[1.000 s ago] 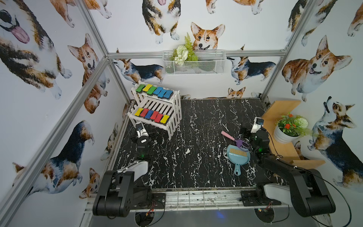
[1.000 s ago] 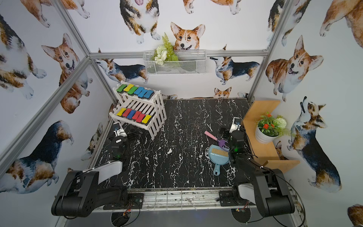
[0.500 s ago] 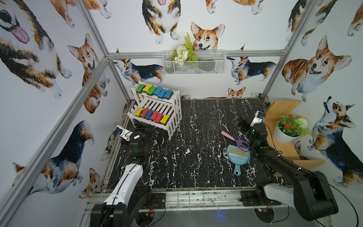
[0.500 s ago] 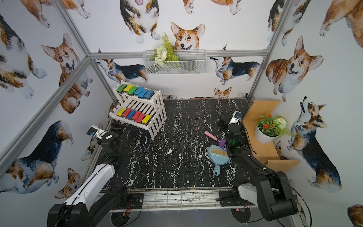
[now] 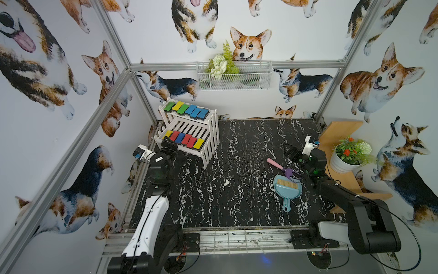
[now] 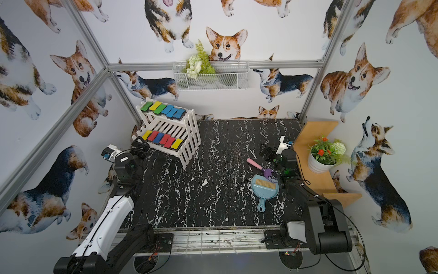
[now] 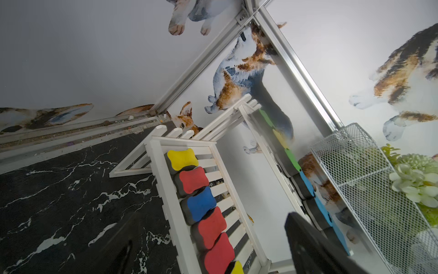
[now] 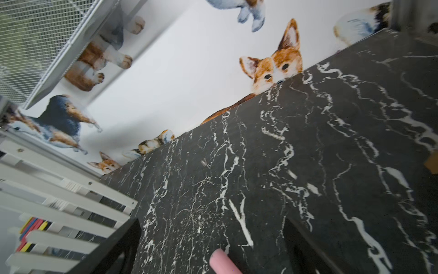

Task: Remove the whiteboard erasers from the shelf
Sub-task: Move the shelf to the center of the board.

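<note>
shelf (image 5: 213,137) holds twelve erasers (image 5: 187,140), six per tier; left claw (image 5: 169,145) and right claw (image 5: 292,152) released

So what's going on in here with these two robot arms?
They are meant to clear the erasers off the little white shelf. None is taken yet: all twelve sit in two rows on it. The left gripper is open, close by the lower row. The right gripper, open and empty, hangs over the table near the brush and dustpan.

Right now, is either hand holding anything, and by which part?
Nothing is held. The left hand and the right hand are both open and empty; the whiteboard erasers lie on the shelf.
</note>
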Tool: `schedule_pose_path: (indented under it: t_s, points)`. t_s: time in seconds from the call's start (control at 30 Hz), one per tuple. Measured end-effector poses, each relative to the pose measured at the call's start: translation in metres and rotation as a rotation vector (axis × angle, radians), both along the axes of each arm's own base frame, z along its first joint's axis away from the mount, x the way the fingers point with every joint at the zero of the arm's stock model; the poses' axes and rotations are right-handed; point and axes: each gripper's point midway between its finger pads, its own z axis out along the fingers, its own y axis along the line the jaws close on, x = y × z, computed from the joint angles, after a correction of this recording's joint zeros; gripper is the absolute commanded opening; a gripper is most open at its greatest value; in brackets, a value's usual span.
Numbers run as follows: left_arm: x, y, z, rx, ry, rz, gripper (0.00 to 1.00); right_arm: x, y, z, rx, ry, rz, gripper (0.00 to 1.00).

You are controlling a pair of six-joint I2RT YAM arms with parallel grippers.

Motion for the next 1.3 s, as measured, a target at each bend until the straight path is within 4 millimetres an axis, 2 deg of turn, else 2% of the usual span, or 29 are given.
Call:
schedule_pose_path:
  t_s: [0.1,0.17,0.27,0.33,0.43,0.5,0.53,0.67,0.77,0.87,1.07,1.23,1.3]
  points:
    - [0.004,-0.005,0.006,0.009,0.011,-0.037,1.0,0.0,-0.005,0.01,0.003,-0.018,-0.032,1.0]
    - [0.009,-0.011,0.012,0.026,0.02,-0.074,1.0,0.004,-0.013,0.025,-0.034,-0.032,-0.086,1.0]
    - [0.021,-0.02,0.025,0.05,0.043,-0.138,1.0,0.01,-0.015,0.045,-0.161,-0.046,-0.193,1.0]
    - [0.028,-0.026,0.035,0.063,0.049,-0.179,1.0,0.013,-0.015,0.049,-0.264,-0.033,-0.264,1.0]
    - [0.036,-0.038,0.041,0.079,0.079,-0.254,1.0,0.014,-0.04,0.042,-0.311,0.052,-0.421,1.0]
    - [0.039,-0.047,0.038,0.085,0.115,-0.309,1.0,0.017,-0.048,0.035,-0.295,0.109,-0.442,1.0]
    - [0.039,-0.05,0.038,0.088,0.126,-0.328,1.0,0.021,-0.048,0.031,-0.288,0.122,-0.417,0.97]
    - [0.04,-0.066,0.036,0.107,0.197,-0.428,1.0,0.028,-0.029,0.005,-0.222,0.193,-0.277,1.0]
    - [0.033,-0.073,0.032,0.128,0.243,-0.477,1.0,0.032,0.006,0.0,-0.207,0.229,-0.168,1.0]
    - [0.02,-0.077,0.021,0.138,0.3,-0.504,1.0,0.032,0.065,0.009,-0.203,0.215,-0.013,1.0]
    - [0.0,-0.079,0.004,0.119,0.376,-0.518,1.0,0.007,0.17,0.001,-0.108,0.249,0.194,1.0]
    - [-0.009,-0.072,0.006,0.137,0.385,-0.481,1.0,-0.001,0.259,0.023,-0.056,0.196,0.333,1.0]
    - [-0.01,-0.071,0.001,0.134,0.403,-0.476,1.0,0.002,0.284,0.033,-0.045,0.168,0.357,0.99]
